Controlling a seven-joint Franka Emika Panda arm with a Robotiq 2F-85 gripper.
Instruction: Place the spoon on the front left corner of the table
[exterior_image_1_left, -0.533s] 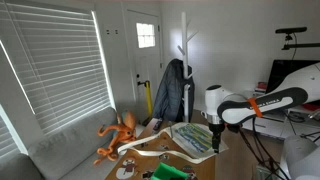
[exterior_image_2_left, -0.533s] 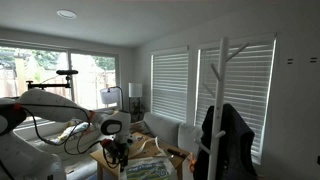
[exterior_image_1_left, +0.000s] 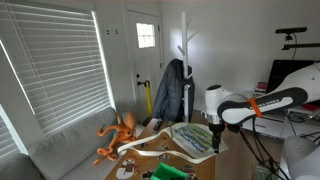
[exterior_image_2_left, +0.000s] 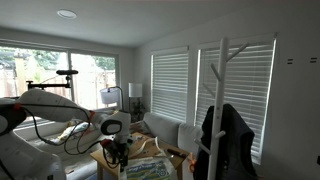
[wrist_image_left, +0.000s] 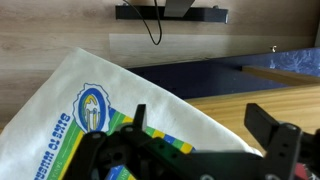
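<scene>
The low table with a brown wooden top shows in both exterior views (exterior_image_1_left: 196, 165) (exterior_image_2_left: 108, 163) and in the wrist view (wrist_image_left: 255, 98). A white cloth with a green-patterned print (exterior_image_1_left: 190, 135) (wrist_image_left: 70, 110) lies on it. My gripper (exterior_image_1_left: 214, 141) (exterior_image_2_left: 118, 150) hangs just above the cloth's edge. In the wrist view the gripper (wrist_image_left: 205, 130) is open with nothing between the fingers; the cloth and bare wood lie below. I cannot make out the spoon in any view.
A slim white curved object (exterior_image_1_left: 150, 147) and small clutter (exterior_image_1_left: 165, 172) lie on the table. An orange plush toy (exterior_image_1_left: 118, 134) sits on the grey sofa (exterior_image_1_left: 70, 150). A coat rack with a dark jacket (exterior_image_1_left: 174, 90) (exterior_image_2_left: 224, 125) stands beside the table.
</scene>
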